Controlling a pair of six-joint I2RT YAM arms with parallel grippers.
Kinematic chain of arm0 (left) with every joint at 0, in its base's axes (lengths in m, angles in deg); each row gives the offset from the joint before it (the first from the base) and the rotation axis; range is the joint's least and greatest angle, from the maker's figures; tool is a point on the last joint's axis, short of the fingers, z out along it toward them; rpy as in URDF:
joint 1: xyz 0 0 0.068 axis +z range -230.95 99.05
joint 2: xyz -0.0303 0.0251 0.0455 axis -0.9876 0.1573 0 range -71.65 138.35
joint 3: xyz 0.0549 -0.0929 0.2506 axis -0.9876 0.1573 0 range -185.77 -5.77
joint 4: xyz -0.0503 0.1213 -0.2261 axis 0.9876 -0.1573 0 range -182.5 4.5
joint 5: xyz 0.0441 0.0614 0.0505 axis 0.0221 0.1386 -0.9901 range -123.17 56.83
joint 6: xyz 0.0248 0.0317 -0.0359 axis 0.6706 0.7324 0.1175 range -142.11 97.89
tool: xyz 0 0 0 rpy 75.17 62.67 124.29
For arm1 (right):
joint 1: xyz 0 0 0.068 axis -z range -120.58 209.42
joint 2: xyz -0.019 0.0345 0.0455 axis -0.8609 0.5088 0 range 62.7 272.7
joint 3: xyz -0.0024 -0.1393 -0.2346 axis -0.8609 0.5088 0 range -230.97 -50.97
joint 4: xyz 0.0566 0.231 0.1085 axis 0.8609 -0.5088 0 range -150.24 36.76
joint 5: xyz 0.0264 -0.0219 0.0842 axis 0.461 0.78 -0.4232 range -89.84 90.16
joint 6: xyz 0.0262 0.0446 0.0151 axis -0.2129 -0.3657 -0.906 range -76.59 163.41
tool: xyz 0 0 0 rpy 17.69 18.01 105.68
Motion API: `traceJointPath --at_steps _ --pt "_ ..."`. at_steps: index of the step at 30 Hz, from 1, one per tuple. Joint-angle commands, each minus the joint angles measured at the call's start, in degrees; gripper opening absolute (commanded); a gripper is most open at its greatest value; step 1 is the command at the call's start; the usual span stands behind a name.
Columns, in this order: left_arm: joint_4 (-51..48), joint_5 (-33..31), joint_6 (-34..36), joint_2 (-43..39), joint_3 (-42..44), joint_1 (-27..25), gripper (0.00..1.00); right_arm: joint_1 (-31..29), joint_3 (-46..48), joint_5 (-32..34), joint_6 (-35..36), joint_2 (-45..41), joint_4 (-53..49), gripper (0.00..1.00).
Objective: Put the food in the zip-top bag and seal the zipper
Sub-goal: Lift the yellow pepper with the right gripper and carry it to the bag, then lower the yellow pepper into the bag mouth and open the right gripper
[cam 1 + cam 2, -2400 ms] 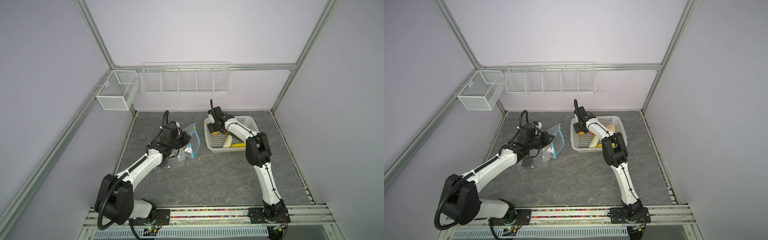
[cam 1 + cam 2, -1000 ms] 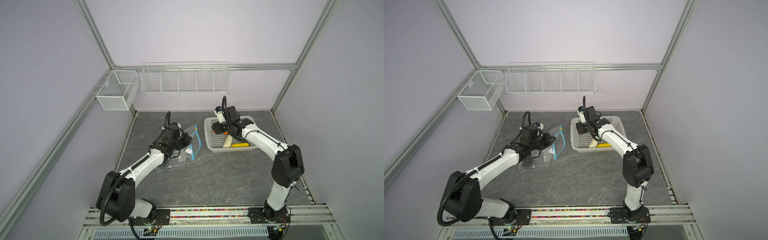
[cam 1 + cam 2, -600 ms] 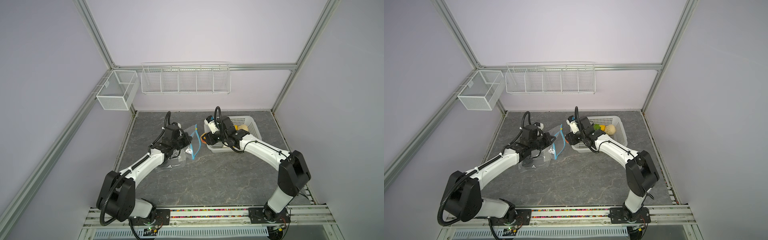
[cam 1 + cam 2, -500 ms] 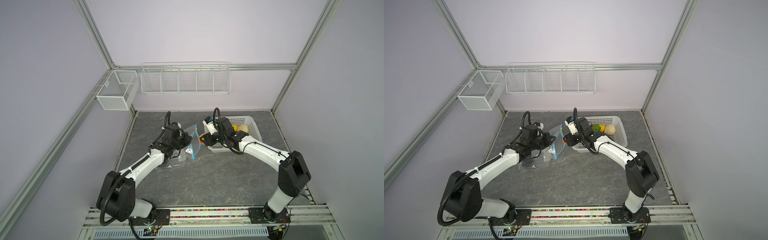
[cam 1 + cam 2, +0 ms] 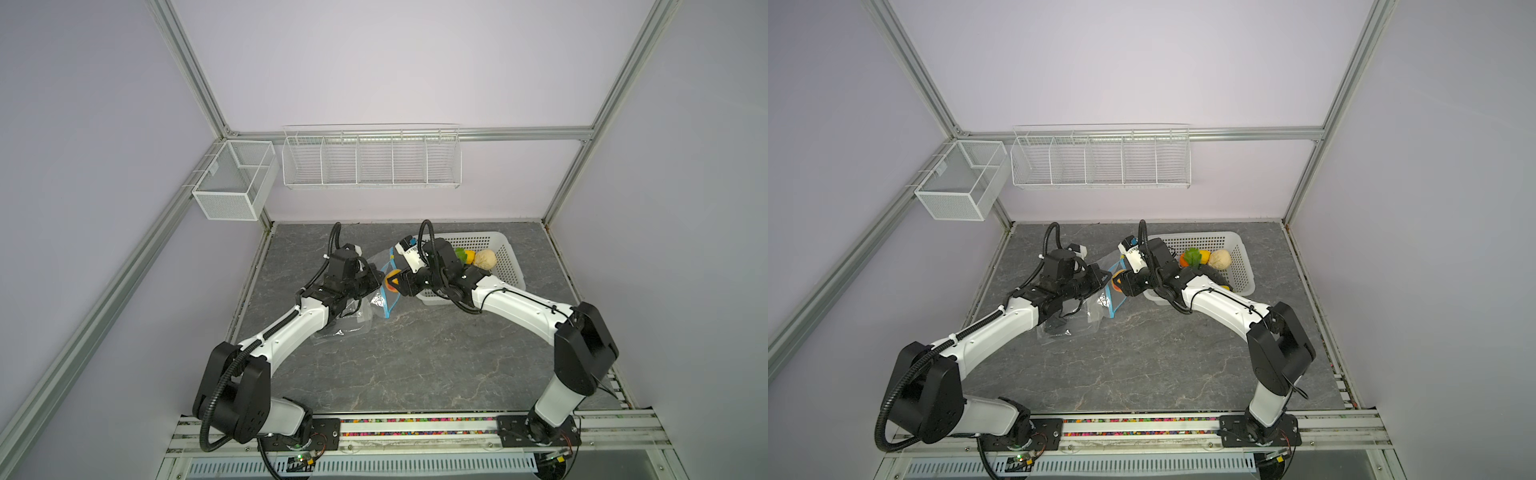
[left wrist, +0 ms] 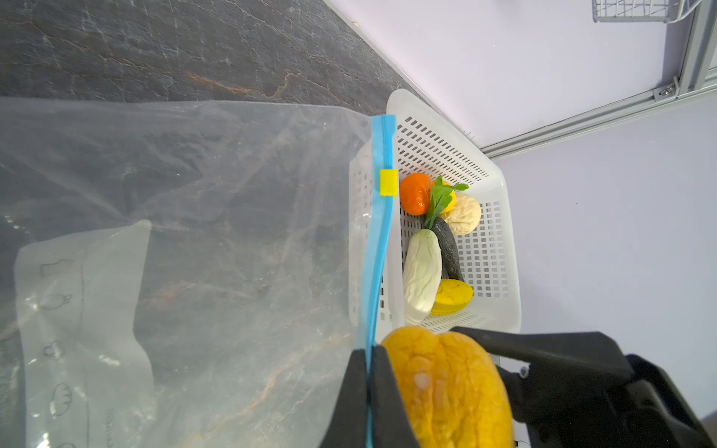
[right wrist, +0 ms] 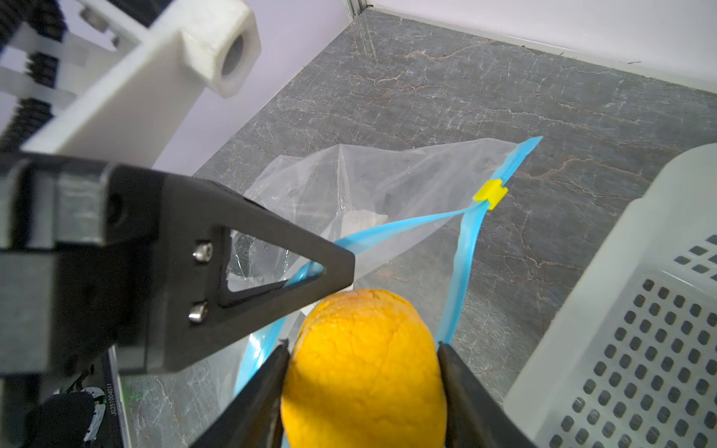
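At mid-frame in both top views, on the bench (image 5: 415, 361), the bag (image 5: 353, 328) rests, mouth toward the basket (image 5: 509, 257) of remaining food (image 6: 423, 267). Left gripper (image 6: 366, 368) is pinched shut on one zipper (image 7: 461, 263) lip; right gripper (image 7: 362, 349) clamps the peach (image 7: 364, 391) at the mouth, which likely must next slip in past that lip.

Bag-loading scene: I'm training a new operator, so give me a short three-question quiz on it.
1. True or false: the left hand is shut on the zipper.
2. The right hand holds: A) orange B) peach C) lemon.
3. Fill in: the other food lies in the white ___.
Key: 1 true; 2 B; 3 basket.
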Motion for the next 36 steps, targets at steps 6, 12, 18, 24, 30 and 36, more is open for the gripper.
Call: traceJointPath --at_steps 6,12,18,24,30,36 --pt "1.3 0.0 -0.4 -0.9 0.7 -0.3 0.0 -1.0 -1.4 -1.2 -0.9 2.8 0.5 0.59" --pt "1.6 0.0 -0.5 -1.0 0.9 -0.3 0.0 -1.1 -1.3 -1.2 -0.9 3.4 0.5 0.59" --pt "1.6 0.0 -0.7 -1.4 1.0 -0.3 0.0 -1.1 -1.3 -1.3 -1.2 4.6 0.5 0.59" --pt "1.7 0.0 -0.8 -1.7 1.1 -0.3 0.0 -1.1 -1.6 -1.5 -1.6 5.8 0.6 0.59" --pt "1.7 0.0 -1.0 -1.9 1.3 -0.3 0.0 -1.1 -2.0 -1.4 -1.5 6.8 0.5 0.59" --pt "1.7 0.0 -1.0 -2.1 1.4 -0.3 0.0 -1.2 -1.6 -1.6 -1.6 7.7 0.6 0.6"
